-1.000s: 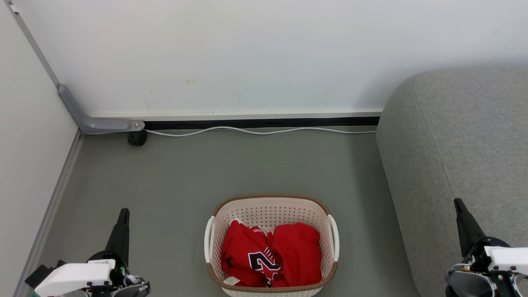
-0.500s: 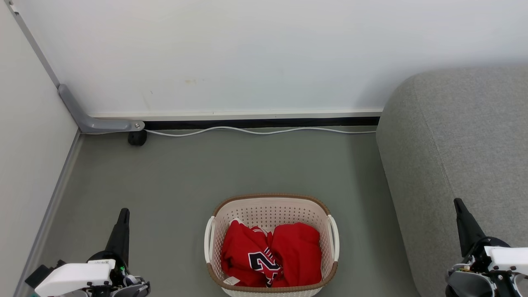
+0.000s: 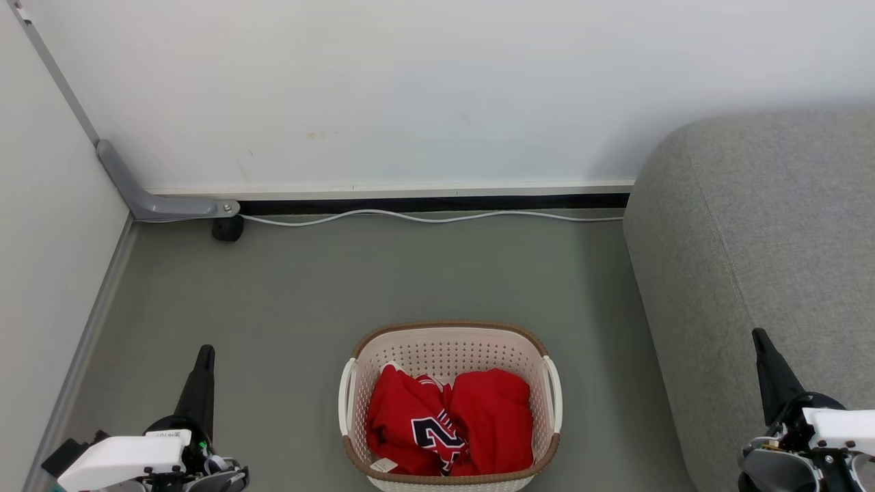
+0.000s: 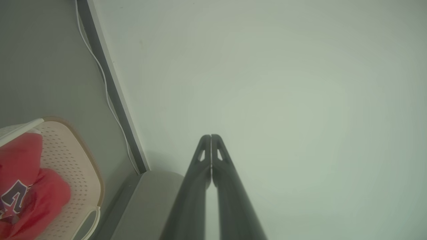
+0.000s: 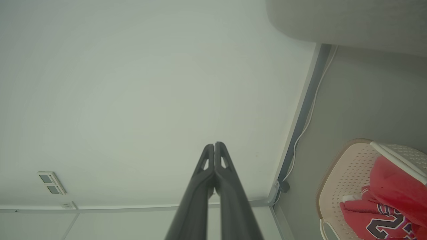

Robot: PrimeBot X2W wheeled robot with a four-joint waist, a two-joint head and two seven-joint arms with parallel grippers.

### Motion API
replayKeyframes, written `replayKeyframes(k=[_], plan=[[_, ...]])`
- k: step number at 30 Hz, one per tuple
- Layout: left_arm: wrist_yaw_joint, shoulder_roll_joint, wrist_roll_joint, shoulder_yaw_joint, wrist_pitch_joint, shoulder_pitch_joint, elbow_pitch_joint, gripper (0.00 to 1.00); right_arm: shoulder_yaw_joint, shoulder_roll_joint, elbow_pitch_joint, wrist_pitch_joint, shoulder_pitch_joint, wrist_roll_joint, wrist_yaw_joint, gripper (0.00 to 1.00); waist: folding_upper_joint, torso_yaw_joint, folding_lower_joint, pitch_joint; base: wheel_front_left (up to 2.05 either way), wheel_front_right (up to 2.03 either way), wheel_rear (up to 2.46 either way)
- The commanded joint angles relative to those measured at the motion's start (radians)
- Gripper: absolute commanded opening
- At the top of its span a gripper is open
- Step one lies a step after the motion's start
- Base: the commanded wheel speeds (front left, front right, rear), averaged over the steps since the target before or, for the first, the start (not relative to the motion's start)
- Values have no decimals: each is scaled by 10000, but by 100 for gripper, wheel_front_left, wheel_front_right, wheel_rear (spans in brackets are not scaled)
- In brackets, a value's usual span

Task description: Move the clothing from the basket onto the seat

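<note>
We see the basket (image 3: 444, 352) on the floor (image 3: 307, 301), holding the clothing (image 3: 492, 417): 2 crumpled red pieces, 1 numbered. The left end effector (image 3: 204, 352) is well apart to its left, the right end effector (image 3: 758, 336) well apart to its right, seen against the sofa (image 3: 772, 239). Both have their fingers pressed together, gripping nothing.

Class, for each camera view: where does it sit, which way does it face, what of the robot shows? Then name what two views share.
Head view: on the head, facing forward and down at the basket of clothing and the seat; left gripper and right gripper at lower corners.
Left wrist view: on that wrist, facing the wall along its shut fingers.
Right wrist view: likewise, facing the wall along its shut fingers.
Shared: both wrist views catch the basket and clothing.
</note>
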Motion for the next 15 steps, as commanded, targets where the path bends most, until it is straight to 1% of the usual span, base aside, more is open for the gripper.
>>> replayKeyframes(k=[1,15], plan=[[-75,173,-40,292,58,-579,-295,0,183,-104,-313,73,-174,117,44,0,-1,0,0,0,0,0,0],[-75,173,-40,292,58,-579,-295,0,183,-104,-313,73,-174,117,44,0,-1,0,0,0,0,0,0]])
